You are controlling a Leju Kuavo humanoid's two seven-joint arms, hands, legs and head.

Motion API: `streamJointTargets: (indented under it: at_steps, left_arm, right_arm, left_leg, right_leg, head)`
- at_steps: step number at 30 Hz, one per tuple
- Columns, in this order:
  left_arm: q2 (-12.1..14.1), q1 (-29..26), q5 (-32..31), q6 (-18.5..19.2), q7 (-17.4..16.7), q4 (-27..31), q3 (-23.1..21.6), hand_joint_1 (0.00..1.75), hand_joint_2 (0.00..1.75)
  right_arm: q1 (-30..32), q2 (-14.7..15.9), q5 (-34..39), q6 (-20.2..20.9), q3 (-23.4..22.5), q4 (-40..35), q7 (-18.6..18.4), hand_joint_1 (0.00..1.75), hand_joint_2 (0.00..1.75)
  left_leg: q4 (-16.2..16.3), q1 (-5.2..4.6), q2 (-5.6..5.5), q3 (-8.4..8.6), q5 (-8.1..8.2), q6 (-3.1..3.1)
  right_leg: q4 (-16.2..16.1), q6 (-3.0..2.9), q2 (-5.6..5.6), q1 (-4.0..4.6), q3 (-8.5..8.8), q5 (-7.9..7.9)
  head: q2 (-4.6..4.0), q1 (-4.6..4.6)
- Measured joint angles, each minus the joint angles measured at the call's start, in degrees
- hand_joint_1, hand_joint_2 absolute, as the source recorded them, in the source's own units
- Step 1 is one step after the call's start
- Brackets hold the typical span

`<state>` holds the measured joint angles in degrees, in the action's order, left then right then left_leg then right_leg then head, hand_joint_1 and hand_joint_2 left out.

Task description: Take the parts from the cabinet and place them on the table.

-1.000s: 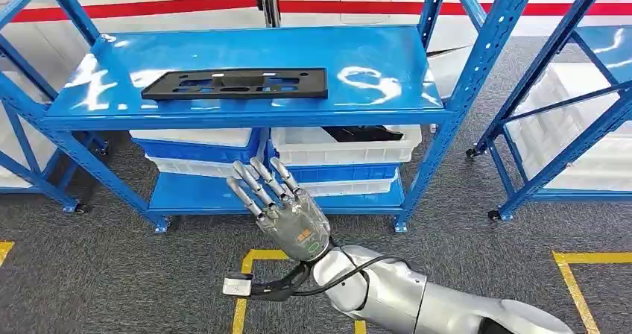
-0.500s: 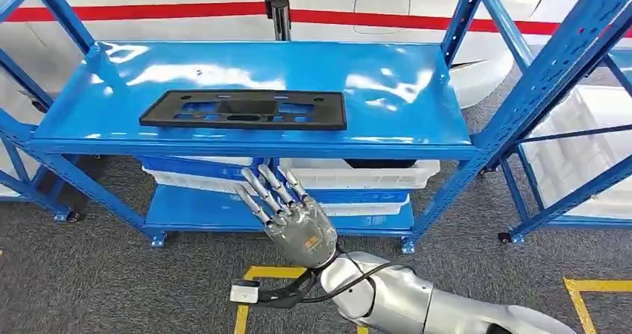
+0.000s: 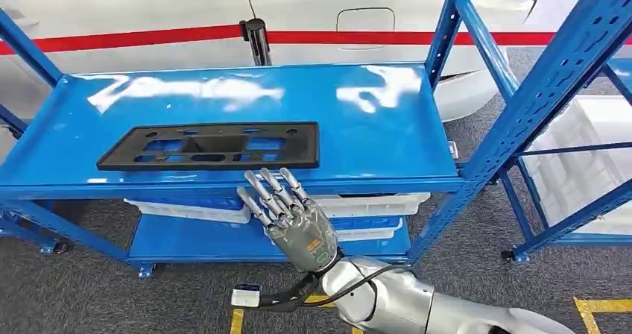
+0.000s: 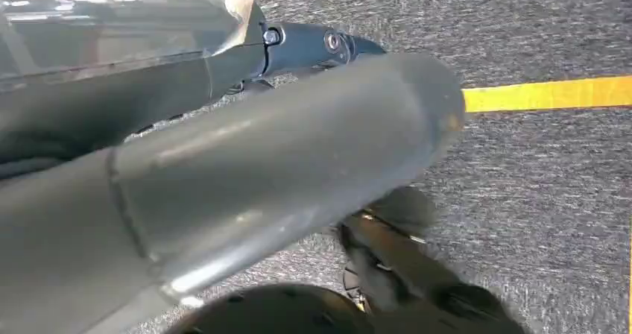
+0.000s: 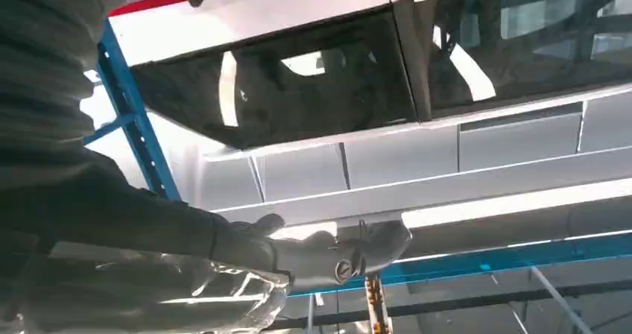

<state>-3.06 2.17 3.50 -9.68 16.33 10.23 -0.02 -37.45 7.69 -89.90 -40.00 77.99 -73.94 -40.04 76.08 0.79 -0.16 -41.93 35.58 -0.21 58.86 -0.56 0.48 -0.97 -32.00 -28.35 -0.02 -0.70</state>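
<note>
A flat black slotted part (image 3: 212, 146) lies on the top shelf of the blue cabinet (image 3: 373, 118), towards its left front. My right hand (image 3: 287, 218) is raised in front of the shelf's front edge, just below the part's right end, fingers spread and holding nothing. In the right wrist view the same hand (image 5: 223, 259) reaches in with its thumb (image 5: 335, 263) out, empty, below the blue shelf frame (image 5: 138, 125). In the left wrist view, my left hand (image 4: 223, 177) is a blurred grey shape over the carpet; how its fingers lie is unclear.
White bins (image 3: 373, 203) sit on the lower shelves. A second blue rack (image 3: 566, 73) with a white bin (image 3: 589, 162) stands at the right. Behind the cabinet are a black post (image 3: 257, 39) with a red barrier belt and a white car. Yellow floor lines (image 3: 596, 312) mark the carpet.
The whole picture has shifted: the camera has come closer to the cabinet. My right hand now sits about as high as before, its fingertips at the shelf's front edge, still spread and empty.
</note>
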Motion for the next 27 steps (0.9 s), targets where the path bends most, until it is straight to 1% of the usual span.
streamJointTargets:
  at_steps: [1, 2, 3, 4, 5, 6, 7, 8, 9, 10, 11, 12, 14, 15, 16, 17, 18, 19, 20, 21, 22, 23, 24, 25, 26, 27]
  left_arm:
    - [-0.04, -0.07, 0.0, -0.11, -0.04, 0.0, 0.0, 0.0, 0.0]
    - [-0.07, -0.07, 0.0, -0.2, -0.11, 0.0, 0.0, 0.0, 0.0]
    - [-0.09, -0.05, 0.0, -0.46, -0.17, 0.0, 0.0, 0.0, 0.0]
    - [-0.09, -0.07, 0.0, -0.55, -0.22, 0.0, 0.0, 0.0, 0.0]
    - [-0.07, -0.12, 0.0, -0.61, -0.31, -0.02, 0.0, 0.0, 0.0]
    - [0.09, -0.16, 0.02, -0.68, -0.39, -0.04, 0.0, 0.0, 0.0]
    - [0.07, -0.27, 0.02, -0.72, -0.46, -0.04, 0.0, 0.0, 0.0]
    - [0.07, -0.28, 0.11, -0.98, -0.59, -0.07, 0.0, 0.0, 0.0]
    - [0.07, -0.23, 0.11, -1.14, -0.59, -0.07, 0.0, 0.0, 0.0]
    - [-0.11, 0.0, 0.09, -1.25, -0.59, 0.0, 0.0, 0.0, 0.0]
    - [-0.5, 0.07, 0.09, -1.7, -0.59, 0.0, 0.02, 0.0, 0.0]
    - [-0.55, 0.16, 0.09, -2.1, -0.61, 0.0, 0.02, 0.0, 0.0]
    - [-0.7, 0.25, 0.09, -2.45, -0.52, 0.0, 0.0, 0.0, 0.0]
    - [-0.74, 0.24, 0.09, -2.58, -0.48, 0.0, 0.0, 0.0, 0.0]
    - [-0.76, 0.22, 0.09, -2.93, -0.39, 0.0, 0.0, 0.0, 0.0]
    - [-0.83, 0.21, 0.11, -3.15, -0.37, 0.0, 0.02, 0.0, 0.0]
    - [-0.89, 0.17, 0.13, -3.56, -0.39, 0.0, 0.04, 0.0, 0.0]
    - [-0.94, 0.17, 0.2, -3.89, -0.39, 0.0, 0.04, 0.0, 0.0]
    - [-1.05, 0.18, 0.2, -4.19, -0.46, 0.0, 0.07, 0.0, 0.0]
    - [-1.07, 0.24, 0.2, -4.35, -0.57, 0.0, 0.07, 0.0, 0.0]
    - [-1.16, 0.24, 0.2, -4.63, -0.57, 0.0, 0.09, 0.0, 0.0]
    - [-1.16, 0.24, 0.2, -4.87, -0.59, 0.0, 0.09, 0.0, 0.0]
    - [-1.16, 0.2, 0.22, -5.2, -0.7, 0.0, 0.15, 0.0, 0.0]
    - [-1.18, 0.18, 0.31, -5.49, -0.76, 0.0, 0.2, 0.0, 0.0]
    - [-1.22, 0.22, 0.37, -5.7, -0.92, 0.0, 0.24, 0.0, 0.0]
    - [-1.36, 0.27, 0.39, -5.84, -0.94, 0.0, 0.28, 0.0, 0.0]
  right_arm:
    - [0.06, -0.28, 0.0, 0.0, 0.17, 0.0, 0.0, 0.0, 1.75]
    - [0.13, -0.5, 0.0, 0.0, 0.33, 0.0, 0.0, 0.0, 1.75]
    - [0.18, -0.79, 0.0, 0.0, 0.57, 0.0, 0.0, 0.0, 1.75]
    - [0.21, -0.96, 0.0, 0.0, 0.81, 0.0, 0.0, 0.0, 1.75]
    - [0.31, -1.11, 0.0, 0.0, 0.96, 0.0, 0.0, 0.0, 1.75]
    - [0.52, -1.39, 0.0, 0.0, 1.16, 0.04, 0.0, 0.0, 1.75]
    - [0.69, -1.53, 0.0, 0.0, 1.31, 0.07, 0.0, 0.0, 1.75]
    - [0.83, -1.81, 0.0, 0.0, 1.55, 0.07, 0.02, 0.0, 1.75]
    - [0.82, -1.9, 0.0, 0.0, 1.68, 0.07, 0.02, 0.0, 1.75]
    - [0.75, -2.01, 0.0, 0.0, 1.73, 0.04, 0.02, 0.0, 1.75]
    - [0.78, -2.01, 0.0, -0.02, 1.79, 0.07, 0.02, 0.0, 1.75]
    - [0.62, -2.1, -0.02, 0.0, 1.92, 0.07, 0.09, 0.0, 1.75]
    - [0.95, -2.16, 0.0, -0.02, 2.07, 0.07, 0.74, 0.0, 1.75]
    - [1.45, -2.16, 0.0, 0.0, 2.12, 0.09, 1.56, 0.0, 1.75]
    - [2.11, -2.32, 0.0, 0.0, 2.08, 0.11, 3.3, 0.0, 1.75]
    - [3.02, -2.53, 0.0, -0.02, 1.73, 0.15, 5.77, 0.0, 1.75]
    - [4.25, -3.12, 0.0, -0.02, 0.82, 0.22, 8.67, 0.0, 1.75]
    - [5.51, -3.88, 0.0, 0.0, -0.5, 0.3, 12.5, 0.0, 1.75]
    - [6.57, -4.67, 0.0, -0.02, -1.87, 0.41, 15.81, 0.0, 1.75]
    - [7.11, -5.49, 0.0, -0.02, -2.91, 0.5, 18.0, 0.0, 1.75]
    - [7.62, -6.12, 0.0, 0.0, -3.96, 0.68, 19.79, 0.0, 1.75]
    - [8.43, -7.11, 0.0, 0.0, -5.36, 1.03, 21.67, 0.0, 1.75]
    - [9.31, -8.1, 0.02, -0.02, -6.75, 1.51, 24.05, 0.0, 1.75]
    - [10.29, -9.18, 0.02, 0.0, -8.12, 2.26, 26.59, 0.0, 1.75]
    - [11.17, -10.48, 0.02, 0.0, -9.63, 3.16, 29.03, 0.0, 1.75]
    - [11.87, -11.41, 0.02, 0.0, -10.8, 3.94, 29.97, 0.0, 1.75]
  left_leg:
    - [-0.64, -0.11, -0.01, -1.18, 0.94, 0.44]
    - [-2.6, -0.28, -0.02, -1.55, 0.41, 0.83]
    - [-6.54, -0.63, -0.01, -1.12, -2.69, 1.39]
    - [-11.41, -1.14, -0.01, -0.22, -7.74, 2.18]
    - [-15.94, -1.75, -0.02, 0.52, -13.74, 3.23]
    - [-16.35, -2.2, -1.0, 0.36, -14.85, 4.05]
    - [-16.45, -2.17, -1.08, 1.41, -14.69, 4.04]
    - [-16.45, -2.23, -0.98, 1.44, -14.96, 3.63]
    - [-16.57, -2.29, -1.02, 1.48, -14.8, 3.52]
    - [-17.74, -1.77, -0.97, 2.24, -14.91, 3.39]
    - [-18.34, -1.57, -1.05, 2.78, -15.05, 3.23]
    - [-18.57, -1.43, -0.98, 3.08, -14.78, 3.53]
    - [-18.55, -1.44, -1.0, 3.46, -14.27, 3.75]
    - [-18.54, -1.44, -1.02, 3.71, -13.93, 3.73]
    - [-18.53, -1.4, -1.04, 4.09, -13.61, 3.65]
    - [-18.53, -1.29, -1.11, 4.55, -13.31, 3.52]
    - [-18.5, -1.17, -1.18, 5.04, -12.99, 3.28]
    - [-18.46, -1.09, -1.3, 5.45, -12.72, 2.99]
    - [-18.39, -1.1, -1.34, 5.59, -12.48, 2.68]
    - [-17.85, -1.64, -1.44, 5.61, -12.0, 2.28]
    - [-17.88, -1.57, -1.41, 5.61, -11.8, 2.01]
    - [-17.79, -1.53, -1.34, 5.62, -11.55, 1.98]
    - [-17.78, -1.34, -1.31, 5.8, -11.2, 2.92]
    - [-17.79, -1.25, -1.21, 5.85, -11.34, 2.77]
    - [-17.82, -1.19, -1.16, 5.94, -11.37, 2.5]
    - [-17.87, -1.15, -1.14, 6.01, -11.38, 2.38]
  right_leg:
    - [-0.01, -0.11, 0.17, 0.11, 0.96, -0.64]
    - [-0.02, -0.14, 0.3, 0.27, 1.95, -1.29]
    - [-0.04, -0.16, 0.35, 0.37, 3.0, -2.04]
    - [-0.11, -0.13, 0.34, 0.46, 3.81, -2.69]
    - [-0.29, -0.18, 0.36, 0.39, 3.47, -3.27]
    - [-0.09, 0.24, 0.73, 0.95, 4.73, -3.87]
    - [-0.22, 0.44, 0.81, 1.0, 4.25, -4.27]
    - [-0.44, 0.71, 0.89, 1.01, 4.38, -4.54]
    - [-0.92, 0.91, 0.9, 0.97, 4.56, -4.65]
    - [-1.04, 1.23, 0.85, 1.6, 4.8, -5.13]
    - [0.05, 1.38, 0.24, 1.05, 4.76, -5.63]
    - [2.89, 1.36, 0.15, 1.32, 3.23, -6.84]
    - [12.18, 1.03, 0.16, 1.12, -2.68, -9.81]
    - [15.51, 1.26, 0.15, 1.0, -5.19, -10.24]
    - [16.56, 1.72, 0.13, 0.88, -6.66, -9.69]
    - [14.7, 2.51, 0.11, 0.7, -6.69, -7.87]
    - [10.57, 3.45, 0.09, 0.51, -5.52, -5.19]
    - [5.51, 4.13, 0.06, 0.35, -3.66, -2.57]
    - [0.85, 4.33, 0.04, 0.22, -2.0, -0.58]
    - [-0.06, 3.63, -0.07, 0.43, -1.84, 0.47]
    - [-0.09, 2.43, -0.06, 0.28, -1.46, 0.8]
    - [-0.27, 1.96, -0.06, 0.07, -1.29, 0.97]
    - [-0.28, 1.84, -0.04, 0.1, -1.24, 1.05]
    - [-0.28, 1.8, 0.0, 0.27, -1.14, 1.03]
    - [-0.27, 1.72, 0.04, 0.34, -1.12, 1.0]
    - [-0.27, 1.43, 0.05, 0.43, -1.08, 0.95]
  head:
    - [0.0, 0.0]
    - [0.0, 0.02]
    - [0.0, 0.02]
    - [0.0, 0.04]
    - [0.0, 0.02]
    - [0.0, 0.18]
    - [0.0, 0.02]
    - [0.0, -0.02]
    - [0.0, -0.02]
    - [0.0, -0.13]
    - [0.0, -0.05]
    - [0.0, 0.09]
    - [0.0, 0.26]
    - [0.02, 0.22]
    - [0.0, 0.28]
    - [0.0, 0.28]
    - [0.0, 0.33]
    - [0.0, 0.31]
    - [0.0, 0.37]
    - [0.0, 0.33]
    - [0.0, 0.31]
    - [0.0, 0.24]
    - [0.0, 0.31]
    - [0.0, 0.26]
    - [0.0, 0.26]
    - [0.0, 0.24]
